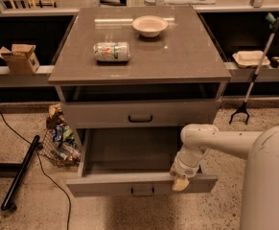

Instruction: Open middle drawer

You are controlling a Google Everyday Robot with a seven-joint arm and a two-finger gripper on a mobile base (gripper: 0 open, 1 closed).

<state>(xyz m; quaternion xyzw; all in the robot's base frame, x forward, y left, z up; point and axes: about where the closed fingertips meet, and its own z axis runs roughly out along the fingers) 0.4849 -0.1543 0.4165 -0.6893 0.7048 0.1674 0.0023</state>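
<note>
The middle drawer [129, 152] is a wide grey drawer, pulled well out of the grey cabinet with its inside bare. Its front panel [105, 185] carries a small dark loop handle [143, 191]. My gripper [180, 182] hangs at the end of the white arm [215, 140], which comes in from the right. It rests at the top edge of the drawer's front panel, right of the handle. The drawer above it [140, 114] is closed. What lies below the open drawer is hidden.
On the cabinet top [187, 56] lie a can on its side [111, 51] and a white bowl [150, 25]. A bag of litter [60, 138] and a dark pole [19, 174] lie on the floor to the left. A grabber tool [254, 75] leans at the right. My white body [268, 186] fills the lower right.
</note>
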